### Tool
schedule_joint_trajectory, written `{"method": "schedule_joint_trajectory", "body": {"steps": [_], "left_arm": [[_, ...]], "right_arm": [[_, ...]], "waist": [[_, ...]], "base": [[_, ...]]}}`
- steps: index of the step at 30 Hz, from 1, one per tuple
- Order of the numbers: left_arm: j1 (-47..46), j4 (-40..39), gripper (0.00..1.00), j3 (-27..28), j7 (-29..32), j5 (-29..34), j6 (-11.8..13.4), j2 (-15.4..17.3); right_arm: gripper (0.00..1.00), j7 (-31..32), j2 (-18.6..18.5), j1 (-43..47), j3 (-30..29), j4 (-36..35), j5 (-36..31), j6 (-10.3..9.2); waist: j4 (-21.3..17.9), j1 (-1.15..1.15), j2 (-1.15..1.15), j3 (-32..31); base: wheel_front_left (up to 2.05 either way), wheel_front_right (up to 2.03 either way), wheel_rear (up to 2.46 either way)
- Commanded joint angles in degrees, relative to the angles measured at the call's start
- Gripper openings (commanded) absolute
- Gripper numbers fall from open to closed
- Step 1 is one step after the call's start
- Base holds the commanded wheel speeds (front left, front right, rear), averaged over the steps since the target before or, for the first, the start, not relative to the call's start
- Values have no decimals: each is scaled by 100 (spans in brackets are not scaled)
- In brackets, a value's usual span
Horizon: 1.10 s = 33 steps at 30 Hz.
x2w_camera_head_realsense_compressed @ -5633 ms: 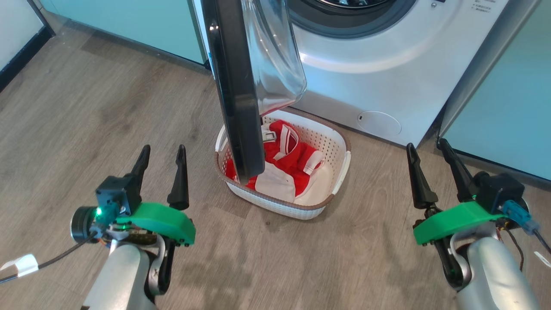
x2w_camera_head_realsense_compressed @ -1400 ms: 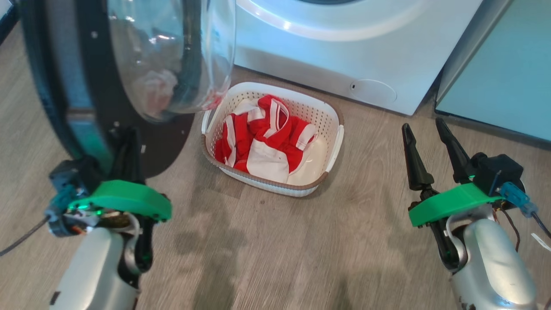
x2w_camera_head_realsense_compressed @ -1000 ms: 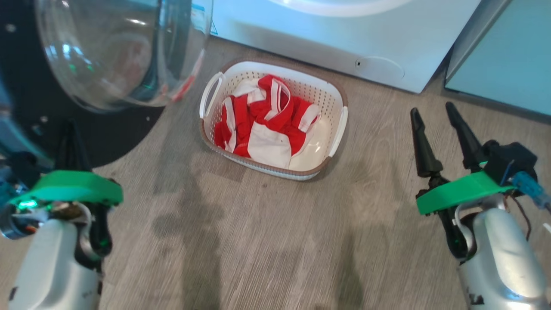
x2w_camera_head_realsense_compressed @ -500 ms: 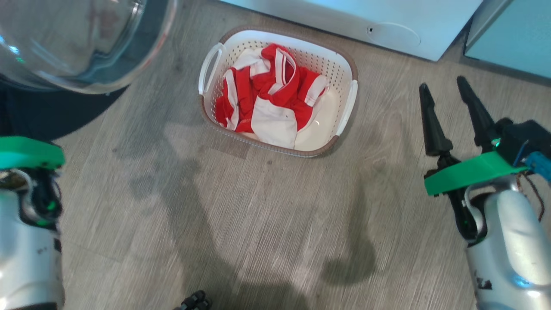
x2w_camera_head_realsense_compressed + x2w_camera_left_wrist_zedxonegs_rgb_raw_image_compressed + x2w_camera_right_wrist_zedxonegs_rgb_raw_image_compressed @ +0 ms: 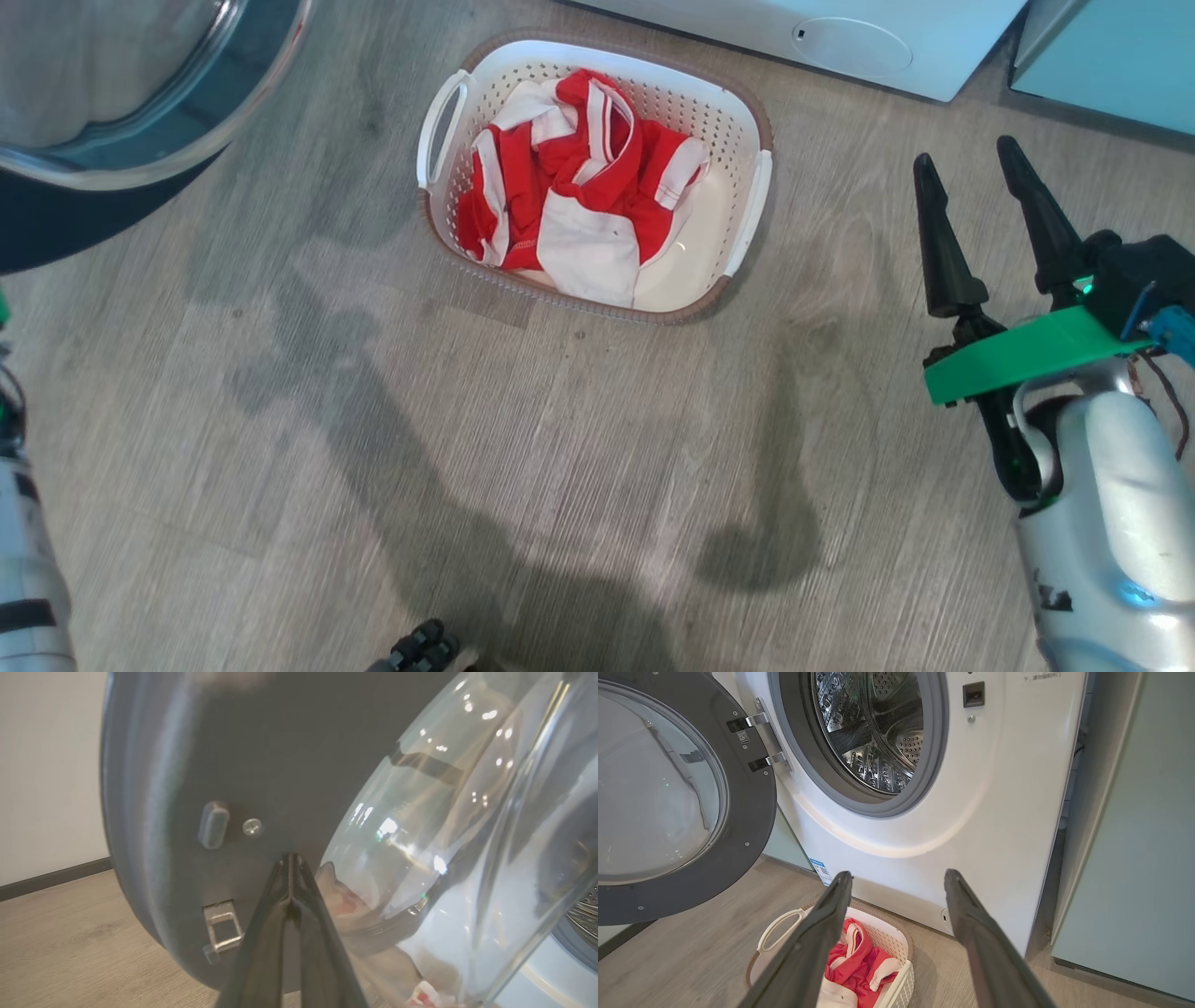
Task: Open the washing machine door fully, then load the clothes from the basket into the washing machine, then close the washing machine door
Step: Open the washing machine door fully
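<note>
The cream basket (image 5: 750, 213) stands on the floor in front of the washing machine (image 5: 822, 37), with the red and white clothes (image 5: 579, 182) bundled inside it. The washing machine door (image 5: 65, 219) is swung wide open at the upper left, glass bulge toward me. My right gripper (image 5: 966, 154) hovers open and empty to the right of the basket. In the right wrist view the open drum (image 5: 873, 728), the door (image 5: 752, 812), the basket (image 5: 782, 926) and the clothes (image 5: 859, 961) show beyond my right gripper (image 5: 898, 875). My left gripper (image 5: 289, 856) is shut, tips against or just short of the door's black inner face (image 5: 261, 756).
Pale teal cabinets (image 5: 1111, 65) flank the machine on the right. Wood floor (image 5: 560, 448) stretches wide in front of the basket. My left forearm (image 5: 23, 569) sits at the left edge, and a small dark part (image 5: 415, 649) pokes in at the bottom edge.
The door has swung from edge-on over the basket to wide open on the left, uncovering the basket. The head view has shifted, and my left gripper has slid off its left edge. The right gripper stays open.
</note>
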Motion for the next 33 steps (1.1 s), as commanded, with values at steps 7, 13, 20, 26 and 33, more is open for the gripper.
{"method": "schedule_joint_trajectory", "body": {"steps": [7,13,20,26,33], "left_arm": [[-109,-40,0,493,-28,478,-189,342],[388,-554,0,649,-28,929,-211,-51],[1459,-1712,0,456,-28,1283,-324,-775],[2297,-2657,40,58,217,1384,-394,-1020],[2968,-3632,100,-589,721,1462,-296,-1165]], "right_arm": [[100,-54,30,-174,184,-102,-27,0],[100,-163,90,-85,212,57,29,0],[100,-279,154,138,149,186,86,0],[100,-346,196,369,59,264,125,0],[100,-396,256,606,18,315,158,0]], "waist": [[-29,0,0,-71],[-88,0,0,-347],[-155,0,0,-749],[-309,0,0,-1083],[-623,0,0,-1401]], "base": [[0,0,0],[0,0,0],[0,0,0],[0,0,0],[0,0,0]]}}
